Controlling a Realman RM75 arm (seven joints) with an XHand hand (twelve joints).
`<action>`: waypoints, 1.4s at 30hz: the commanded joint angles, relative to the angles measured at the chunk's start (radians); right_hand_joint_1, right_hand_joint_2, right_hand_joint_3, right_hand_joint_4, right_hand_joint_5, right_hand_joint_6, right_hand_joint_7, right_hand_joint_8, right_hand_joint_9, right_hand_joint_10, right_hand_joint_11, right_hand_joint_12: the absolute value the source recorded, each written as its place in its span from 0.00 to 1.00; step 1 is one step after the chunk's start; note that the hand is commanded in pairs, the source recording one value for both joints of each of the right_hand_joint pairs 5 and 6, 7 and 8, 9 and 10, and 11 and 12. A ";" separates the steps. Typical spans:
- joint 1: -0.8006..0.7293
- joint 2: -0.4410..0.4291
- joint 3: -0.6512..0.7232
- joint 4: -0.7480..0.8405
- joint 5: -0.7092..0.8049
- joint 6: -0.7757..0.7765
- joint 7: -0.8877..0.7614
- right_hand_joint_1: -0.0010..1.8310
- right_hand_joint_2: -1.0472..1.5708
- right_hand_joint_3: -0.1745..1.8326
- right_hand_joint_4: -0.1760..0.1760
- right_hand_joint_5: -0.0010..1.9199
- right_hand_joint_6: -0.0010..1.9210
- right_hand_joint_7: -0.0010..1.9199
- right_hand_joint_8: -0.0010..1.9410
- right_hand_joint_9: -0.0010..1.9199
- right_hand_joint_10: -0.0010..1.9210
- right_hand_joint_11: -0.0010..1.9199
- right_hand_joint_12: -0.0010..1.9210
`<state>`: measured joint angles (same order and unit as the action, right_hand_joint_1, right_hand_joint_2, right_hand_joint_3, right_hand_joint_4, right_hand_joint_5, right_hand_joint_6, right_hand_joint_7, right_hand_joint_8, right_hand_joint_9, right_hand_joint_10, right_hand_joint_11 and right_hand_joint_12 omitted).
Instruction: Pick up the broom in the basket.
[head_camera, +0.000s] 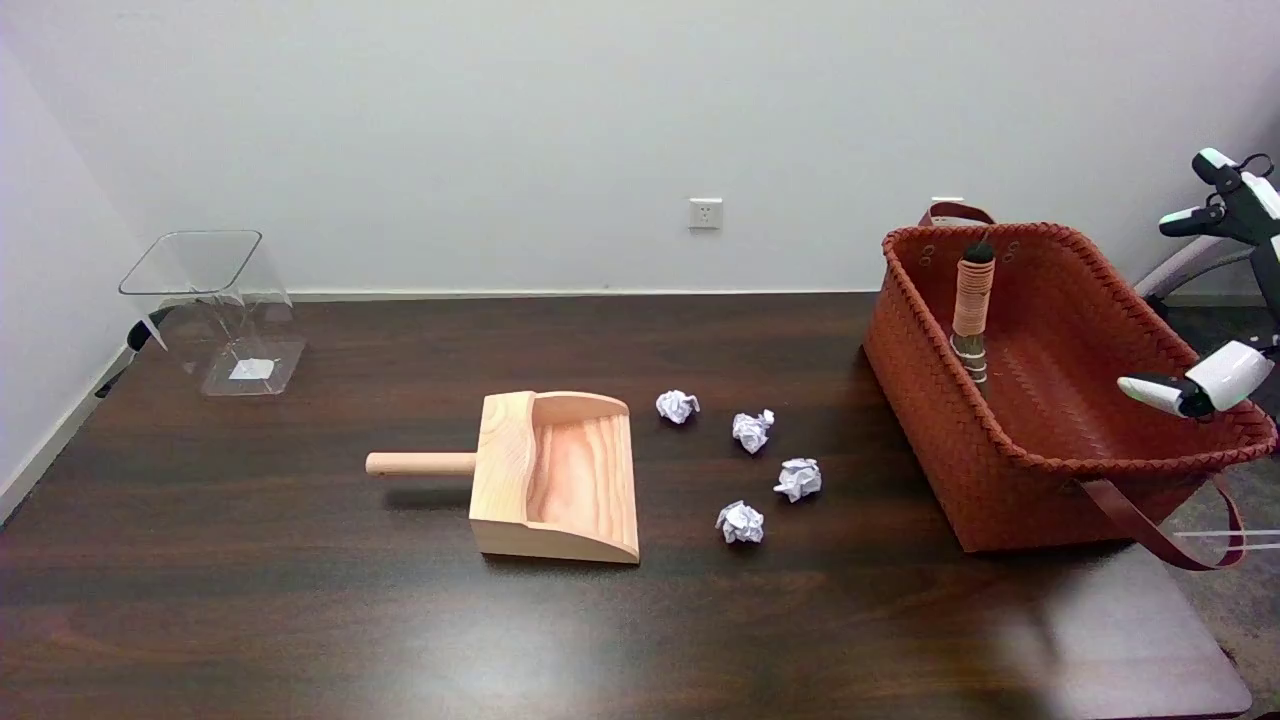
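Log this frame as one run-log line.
phase: approach | right hand: open, above basket's right rim, holding nothing | broom: upright in basket, untouched | status: not yet picked

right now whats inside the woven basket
The broom leans against the far-left wall of the woven basket, handle up. Its bristle end is hidden by the near wall. The right hand hovers over the right rim.

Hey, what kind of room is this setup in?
Probably an office or lab room arranged for a sweeping test: a dark wooden table against a bare white wall with a wall socket, holding a wooden dustpan, crumpled paper balls and a woven basket.
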<state>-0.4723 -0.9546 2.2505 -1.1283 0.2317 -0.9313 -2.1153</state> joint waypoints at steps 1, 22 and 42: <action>0.011 0.012 0.005 0.044 0.006 0.010 -0.012 0.69 0.19 0.71 0.50 0.08 0.08 0.33 0.33 0.29 0.28 0.25 0.25; -0.063 -0.009 -0.052 -0.013 0.124 -0.029 0.238 0.68 0.18 0.69 0.50 0.03 0.03 0.32 0.31 0.30 0.30 0.28 0.28; 0.145 0.105 -0.511 -0.082 0.268 0.007 0.591 0.67 0.19 0.72 0.50 0.07 0.07 0.31 0.30 0.26 0.26 0.26 0.26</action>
<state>-0.4837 -0.9352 2.0612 -1.1757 0.3892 -0.9482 -1.7583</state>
